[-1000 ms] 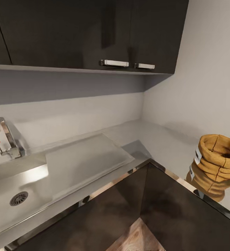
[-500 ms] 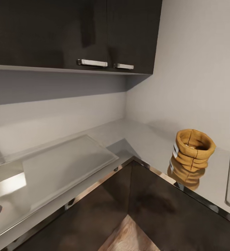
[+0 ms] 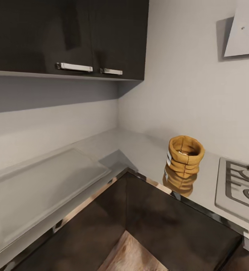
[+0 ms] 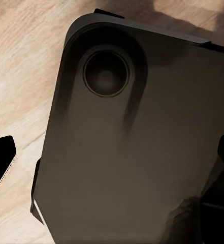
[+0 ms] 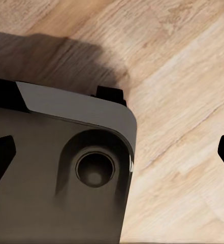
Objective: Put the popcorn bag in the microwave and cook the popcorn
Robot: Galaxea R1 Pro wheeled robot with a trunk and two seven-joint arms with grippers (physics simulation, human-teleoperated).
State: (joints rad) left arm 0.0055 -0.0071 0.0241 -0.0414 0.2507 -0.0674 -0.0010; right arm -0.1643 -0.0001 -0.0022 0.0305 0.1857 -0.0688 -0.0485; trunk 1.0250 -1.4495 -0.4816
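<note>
A kitchen corner, seen from above and a little back. At the far left, a pale draining board (image 3: 45, 180) lies flat on the glossy grey bench (image 3: 139, 150), running toward the inner corner where two walls meet. Above it hang dark brown wall cabinets (image 3: 64, 34) with two short steel handles (image 3: 74, 67) side by side. The bench turns the corner and runs on to the right, with dark cabinet fronts (image 3: 169, 229) below its thin shining edge and a patch of wooden floor (image 3: 132, 256) between them. On the right-hand run, near the front edge and well clear of the corner, the popcorn bag (image 3: 184, 156) stands upright, mouth open, its white label facing left; its reflection shows in the bench beneath it. Pale bits sit inside the mouth, too small to make out. Right of the bag, apart from it, is the steel gas hob (image 3: 239, 186). A flat grey hood (image 3: 245, 30) hangs high on the wall. Both wrist cameras look down past the robot's dark base at wooden floor. Dark tips show at the picture edges; whether either tool is released or clenched, I cannot tell.
</note>
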